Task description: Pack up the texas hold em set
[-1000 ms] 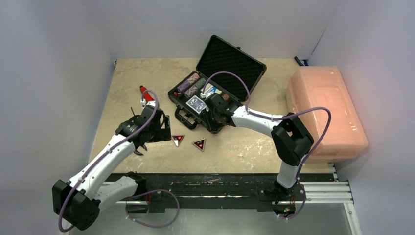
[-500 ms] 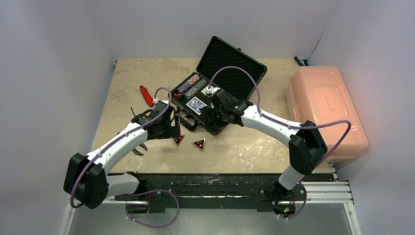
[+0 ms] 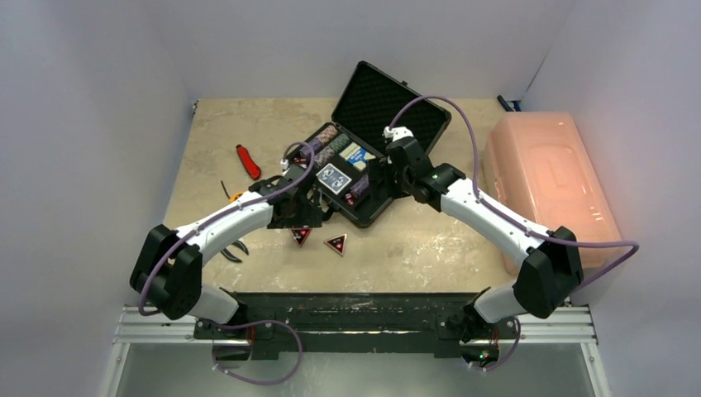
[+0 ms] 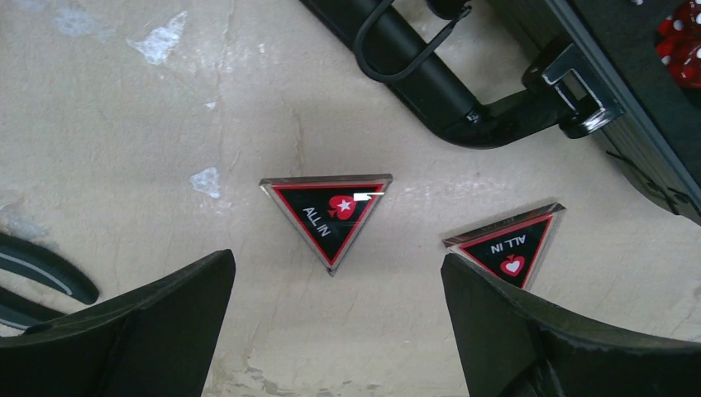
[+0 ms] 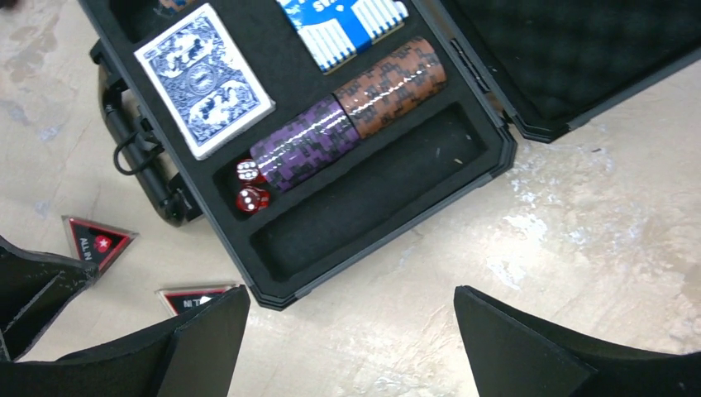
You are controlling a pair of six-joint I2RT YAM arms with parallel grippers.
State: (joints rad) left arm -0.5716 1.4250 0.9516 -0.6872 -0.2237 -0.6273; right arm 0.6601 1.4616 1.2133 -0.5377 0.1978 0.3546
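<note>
red-black button point(image 4: 329, 217) between left fingers point(image 4: 124, 331)

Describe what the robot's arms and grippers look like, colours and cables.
Both the left arm and right arm have white link shells with chunky black joint housings. A thin purple cable loops outside each. The left gripper and right gripper each have two broad, plain matte black fingers.

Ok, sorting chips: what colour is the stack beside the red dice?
Purple poker chip stack, black-flecked; best in right wrist view.
</note>
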